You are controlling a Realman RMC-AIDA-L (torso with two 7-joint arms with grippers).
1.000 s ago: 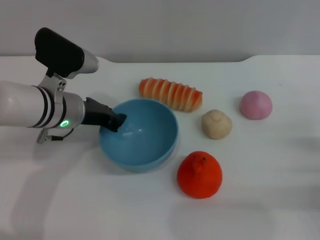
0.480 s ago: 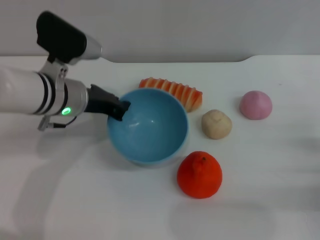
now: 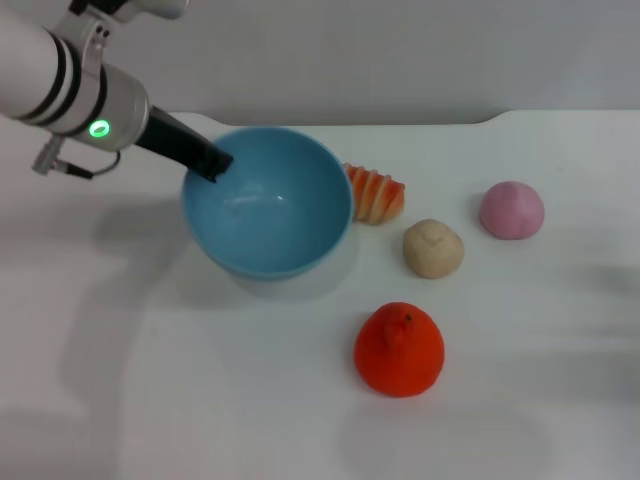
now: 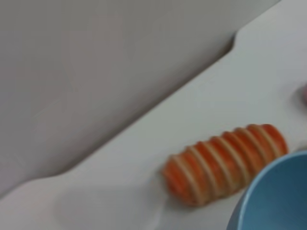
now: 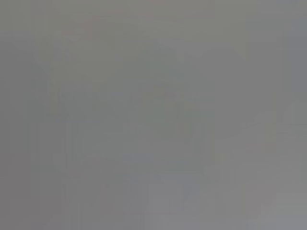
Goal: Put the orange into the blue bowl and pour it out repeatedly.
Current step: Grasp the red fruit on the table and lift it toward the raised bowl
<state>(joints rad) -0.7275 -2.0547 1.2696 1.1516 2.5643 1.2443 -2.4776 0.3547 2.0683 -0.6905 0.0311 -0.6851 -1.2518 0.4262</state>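
The light blue bowl [image 3: 268, 205] hangs above the white table, tilted with its opening toward me and nothing inside. My left gripper [image 3: 212, 165] is shut on its far-left rim, its black fingers pinching the edge. A slice of the blue bowl [image 4: 276, 196] also shows in the left wrist view. The red-orange orange [image 3: 399, 349] sits on the table in front and to the right of the bowl, apart from it. My right gripper is out of view; its wrist view shows only grey.
A striped orange-and-white loaf [image 3: 375, 193] lies behind the bowl, partly hidden by it, and the loaf [image 4: 224, 163] shows whole in the left wrist view. A beige ball [image 3: 433, 248] and a pink dome [image 3: 511, 210] sit to the right. The table's back edge [image 3: 500, 117] meets a grey wall.
My left arm has lifted the bowl off the table, up and back to the left. The bowl now covers more of the loaf. The orange has not moved.
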